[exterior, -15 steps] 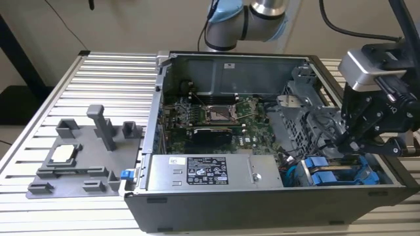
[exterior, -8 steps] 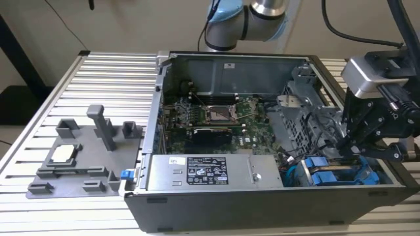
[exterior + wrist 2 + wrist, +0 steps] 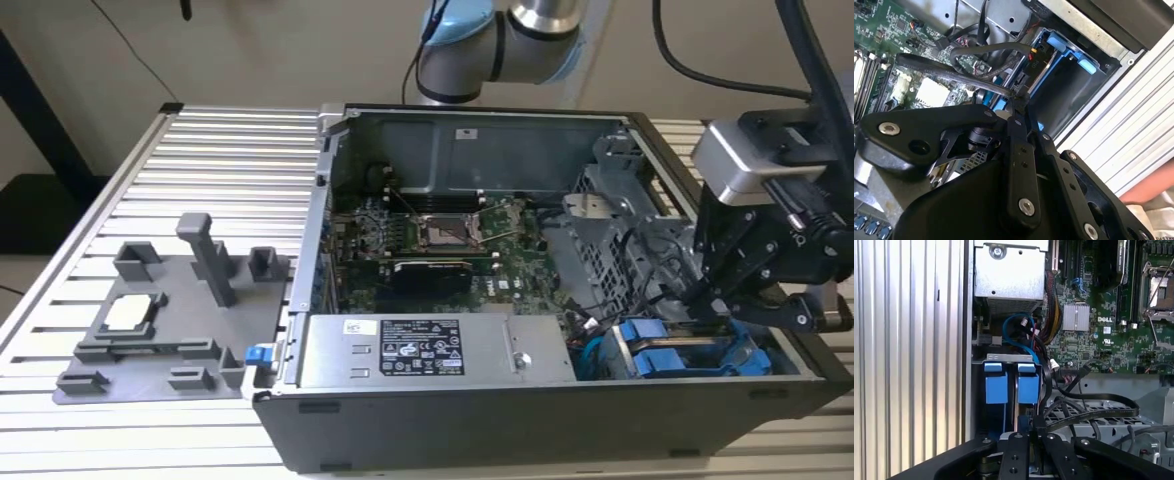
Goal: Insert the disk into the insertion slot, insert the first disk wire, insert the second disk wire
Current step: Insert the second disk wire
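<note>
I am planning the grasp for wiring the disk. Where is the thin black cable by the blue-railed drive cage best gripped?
Probably at its end, coming from the open side of the case: the thin black cable loops limply elsewhere. The gripper seems shut on that end, beside the blue-railed drive cage.

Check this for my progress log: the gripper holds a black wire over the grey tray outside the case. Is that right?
Not quite. In the exterior view the gripper is inside the case, at the slot on the exterior view's right, not over the tray. It does hold a black wire, as the second wrist view shows.
</note>
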Controlling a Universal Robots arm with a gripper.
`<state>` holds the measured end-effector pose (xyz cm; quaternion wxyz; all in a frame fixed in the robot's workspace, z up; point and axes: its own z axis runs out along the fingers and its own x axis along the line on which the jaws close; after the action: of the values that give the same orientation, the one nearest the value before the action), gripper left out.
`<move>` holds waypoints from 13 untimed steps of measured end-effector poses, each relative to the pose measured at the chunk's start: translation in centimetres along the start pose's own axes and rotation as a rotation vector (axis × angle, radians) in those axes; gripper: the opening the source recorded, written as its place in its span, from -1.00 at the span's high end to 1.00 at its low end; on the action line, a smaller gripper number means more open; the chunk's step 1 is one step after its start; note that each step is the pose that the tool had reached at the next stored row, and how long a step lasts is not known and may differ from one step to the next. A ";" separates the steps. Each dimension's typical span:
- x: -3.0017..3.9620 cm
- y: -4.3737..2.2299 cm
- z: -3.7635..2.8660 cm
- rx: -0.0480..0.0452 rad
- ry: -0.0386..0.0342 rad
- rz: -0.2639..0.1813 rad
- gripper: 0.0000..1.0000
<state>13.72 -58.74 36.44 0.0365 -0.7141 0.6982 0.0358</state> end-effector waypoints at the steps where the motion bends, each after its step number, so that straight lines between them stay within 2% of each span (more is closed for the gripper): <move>1: 0.01 0.00 0.11 0.0002 -0.0042 0.000 0.68; 10: 0.08 -0.25 0.77 0.0076 -0.0390 -0.001 0.68; 13: 0.12 -0.26 1.12 0.0105 -0.0390 -0.001 0.68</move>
<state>13.99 -58.73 35.32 0.0539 -0.7134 0.6971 0.0461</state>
